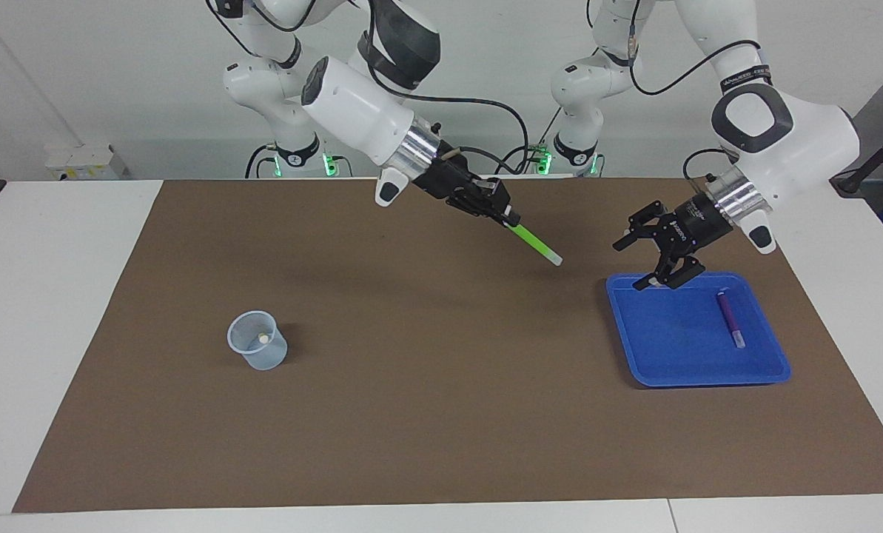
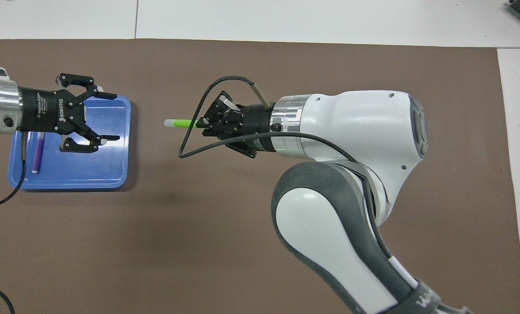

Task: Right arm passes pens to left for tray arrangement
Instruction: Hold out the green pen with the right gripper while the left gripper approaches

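My right claw is clamped on the green pen, whitish tip aimed at my left claw, whose jaws stand apart over the blue tray, where the purple pen lies. My worry: only the pen's end is pinched, so a misaligned meeting could knock it onto the tabletop.
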`<move>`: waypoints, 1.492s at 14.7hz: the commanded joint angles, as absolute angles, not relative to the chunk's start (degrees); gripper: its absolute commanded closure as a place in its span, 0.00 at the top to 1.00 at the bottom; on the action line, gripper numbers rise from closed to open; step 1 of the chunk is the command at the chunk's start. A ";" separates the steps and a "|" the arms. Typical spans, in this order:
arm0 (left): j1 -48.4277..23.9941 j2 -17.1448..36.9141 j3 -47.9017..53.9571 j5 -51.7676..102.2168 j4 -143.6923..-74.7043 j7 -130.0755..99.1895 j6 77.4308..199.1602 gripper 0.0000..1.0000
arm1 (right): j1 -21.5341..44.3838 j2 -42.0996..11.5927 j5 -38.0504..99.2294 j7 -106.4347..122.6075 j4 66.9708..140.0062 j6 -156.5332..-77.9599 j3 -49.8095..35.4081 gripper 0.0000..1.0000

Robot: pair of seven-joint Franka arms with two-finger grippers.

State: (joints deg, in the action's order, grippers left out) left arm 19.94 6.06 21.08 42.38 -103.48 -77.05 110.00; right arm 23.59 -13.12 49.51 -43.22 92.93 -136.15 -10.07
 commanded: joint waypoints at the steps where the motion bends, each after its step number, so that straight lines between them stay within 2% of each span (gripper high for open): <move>1: 19.43 6.42 21.27 42.45 -102.57 -78.92 109.78 0.91 | 24.52 -15.03 49.75 -43.59 90.97 -139.47 -10.28 0.00; 13: 12.57 5.37 22.23 34.89 -98.00 -90.26 111.01 0.90 | 26.46 -15.29 46.85 -42.98 91.05 -139.57 -10.28 0.00; 22: 8.70 1.67 22.68 33.22 -102.66 -90.70 111.10 0.90 | 26.63 -15.29 46.85 -42.98 91.14 -139.48 -10.28 0.00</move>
State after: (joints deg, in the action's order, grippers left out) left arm 9.25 4.26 23.20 34.01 -100.04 -90.69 111.56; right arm 26.63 -14.62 47.98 -43.14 92.04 -138.89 -10.08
